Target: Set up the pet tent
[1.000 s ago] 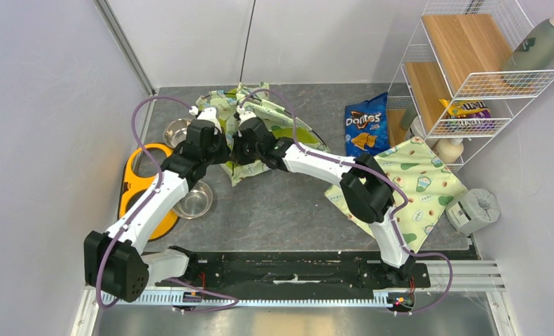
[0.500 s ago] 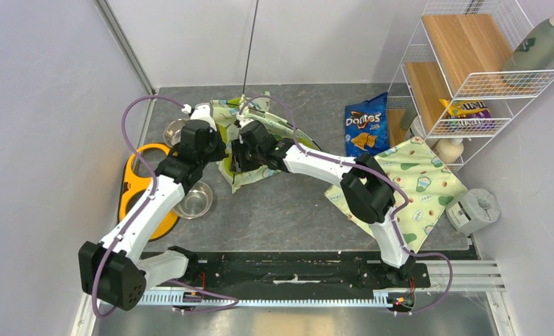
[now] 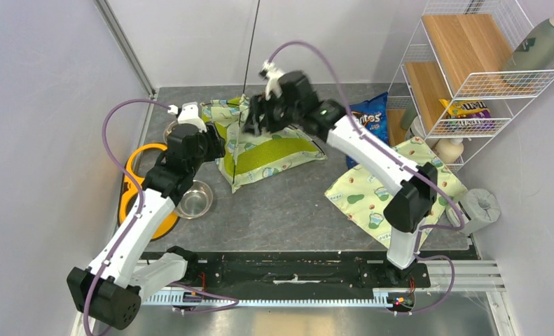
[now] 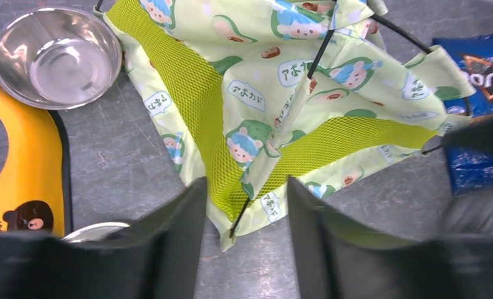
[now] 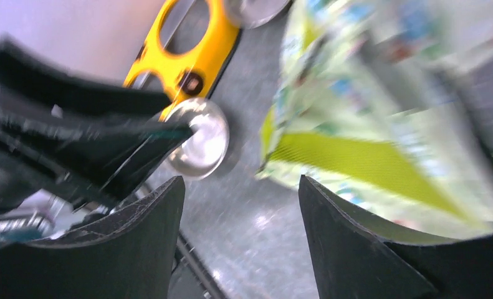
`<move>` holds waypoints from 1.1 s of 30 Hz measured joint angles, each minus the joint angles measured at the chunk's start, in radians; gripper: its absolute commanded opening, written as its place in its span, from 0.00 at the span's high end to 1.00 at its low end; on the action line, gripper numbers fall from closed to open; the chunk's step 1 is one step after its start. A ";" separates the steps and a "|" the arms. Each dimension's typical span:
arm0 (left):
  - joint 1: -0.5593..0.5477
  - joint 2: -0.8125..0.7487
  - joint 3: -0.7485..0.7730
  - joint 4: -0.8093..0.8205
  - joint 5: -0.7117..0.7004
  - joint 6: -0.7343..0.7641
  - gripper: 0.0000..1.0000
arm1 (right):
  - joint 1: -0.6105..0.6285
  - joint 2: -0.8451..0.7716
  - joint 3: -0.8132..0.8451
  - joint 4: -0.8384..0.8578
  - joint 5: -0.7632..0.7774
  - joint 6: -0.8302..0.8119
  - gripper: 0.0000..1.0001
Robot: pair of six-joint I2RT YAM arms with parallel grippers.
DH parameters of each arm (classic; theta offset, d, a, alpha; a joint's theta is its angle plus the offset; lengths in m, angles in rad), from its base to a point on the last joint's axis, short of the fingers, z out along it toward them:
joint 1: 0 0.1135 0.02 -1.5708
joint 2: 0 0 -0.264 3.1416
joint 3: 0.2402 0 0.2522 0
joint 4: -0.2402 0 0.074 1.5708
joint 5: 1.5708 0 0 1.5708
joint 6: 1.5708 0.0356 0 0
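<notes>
Pet tent (image 3: 270, 150) stands in a peaked shape on the grey table (image 3: 288, 203), not lying flat. Lime mesh panels face up.

Left gripper (image 4: 244, 193): fingers parted to a middling gap, nothing between them. It hangs over the tent's near-left corner, apart from the fabric. Through the gap show the corner of the mesh and the lower end of a thin black pole (image 4: 275, 134). The rest of the tent spreads ahead of these fingers and off to their right.

A steel bowl (image 4: 57, 56) sits ahead and to the left of this gripper. The yellow feeder stand (image 4: 19, 168) lies close on its left.

Right gripper (image 5: 240, 187): jaws wide, holding nothing. It is raised at the tent's far edge, opposite the left gripper. Its own view is badly blurred. The tent there is a pale and lime smear ahead and to the right of the fingers. Cannot tell whether anything touches the cloth.

The flat avocado-print pad (image 3: 393, 189) lies well to the right of both grippers.
</notes>
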 measured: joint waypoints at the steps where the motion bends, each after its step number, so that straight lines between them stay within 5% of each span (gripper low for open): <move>1: 0.000 -0.011 0.000 -0.003 0.000 0.003 0.33 | -0.035 0.000 0.037 -0.012 -0.007 -0.024 0.23; 7: 0.000 -0.085 0.000 -0.031 0.004 0.005 0.21 | -0.214 0.056 0.236 -0.102 -0.035 -0.214 0.20; 14: 0.000 -0.117 0.005 -0.063 0.005 0.011 0.20 | -0.222 0.225 0.386 -0.238 -0.204 -0.497 0.24; 16: 0.000 -0.117 0.005 -0.074 0.004 0.013 0.20 | -0.218 0.262 0.406 -0.292 -0.240 -0.560 0.31; 21: 0.000 -0.119 0.005 -0.098 0.000 0.016 0.21 | -0.214 0.305 0.428 -0.383 -0.265 -0.637 0.76; 26: 0.000 -0.120 0.005 -0.104 -0.001 0.015 0.22 | -0.214 0.306 0.445 -0.399 -0.270 -0.637 0.99; 33: 0.000 -0.124 0.017 -0.108 0.000 0.015 0.22 | -0.199 0.274 0.426 -0.382 -0.229 -0.631 1.00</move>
